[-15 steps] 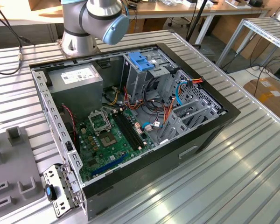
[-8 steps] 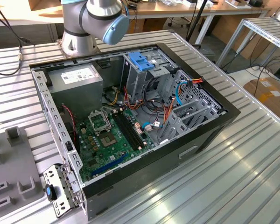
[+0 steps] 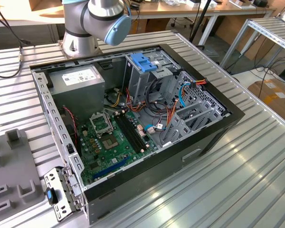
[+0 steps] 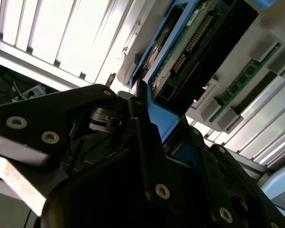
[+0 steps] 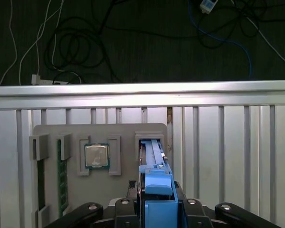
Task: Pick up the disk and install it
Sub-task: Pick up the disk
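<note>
The disk (image 5: pixel 156 180) stands on edge in a slot of a grey holder plate (image 5: pixel 104 190), its blue side bracket facing the camera. In the second wrist view the disk (image 4: pixel 190 42) shows its green circuit board and blue bracket edge. My gripper (image 5: pixel 156 203) has its black fingers pressed against both sides of the bracket, shut on the disk; the gripper (image 4: pixel 149 135) shows the same grip in the second wrist view. In the exterior view the open computer case (image 3: pixel 218 128) lies on the table, with a blue-topped drive cage (image 3: pixel 145 61) at its far side.
The holder plate also carries a processor chip (image 5: pixel 97 156) and a green memory stick (image 5: pixel 62 180). Cables lie on the dark floor (image 5: pixel 85 42) beyond the slatted table edge (image 5: pixel 142 90). Inside the case sit the power supply (image 3: pixel 78 80) and motherboard (image 3: pixel 109 137). The arm's base (image 3: pixel 92 23) stands behind it.
</note>
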`<act>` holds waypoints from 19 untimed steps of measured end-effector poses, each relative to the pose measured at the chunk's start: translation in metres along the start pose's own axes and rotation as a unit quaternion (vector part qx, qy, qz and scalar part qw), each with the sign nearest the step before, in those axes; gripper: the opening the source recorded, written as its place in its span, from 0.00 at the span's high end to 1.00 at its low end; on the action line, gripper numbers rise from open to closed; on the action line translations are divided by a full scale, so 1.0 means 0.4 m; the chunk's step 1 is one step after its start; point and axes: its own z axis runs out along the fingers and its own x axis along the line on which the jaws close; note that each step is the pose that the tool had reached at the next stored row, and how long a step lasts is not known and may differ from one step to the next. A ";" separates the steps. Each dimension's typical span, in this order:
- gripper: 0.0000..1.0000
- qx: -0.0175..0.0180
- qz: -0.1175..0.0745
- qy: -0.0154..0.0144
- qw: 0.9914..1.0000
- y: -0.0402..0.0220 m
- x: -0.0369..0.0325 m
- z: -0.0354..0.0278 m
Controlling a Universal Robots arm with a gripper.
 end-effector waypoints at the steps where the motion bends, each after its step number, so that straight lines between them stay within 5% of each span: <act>1: 0.63 0.000 0.000 0.000 1.000 0.001 0.000 0.006; 8: 0.63 0.000 0.000 0.000 1.000 0.003 -0.001 0.044; 15: 0.63 0.001 0.001 0.000 1.000 0.003 -0.001 0.048; 17: 0.55 0.000 0.001 0.000 1.000 0.003 -0.001 0.046; 19: 0.63 0.000 0.001 0.000 1.000 0.003 -0.001 0.046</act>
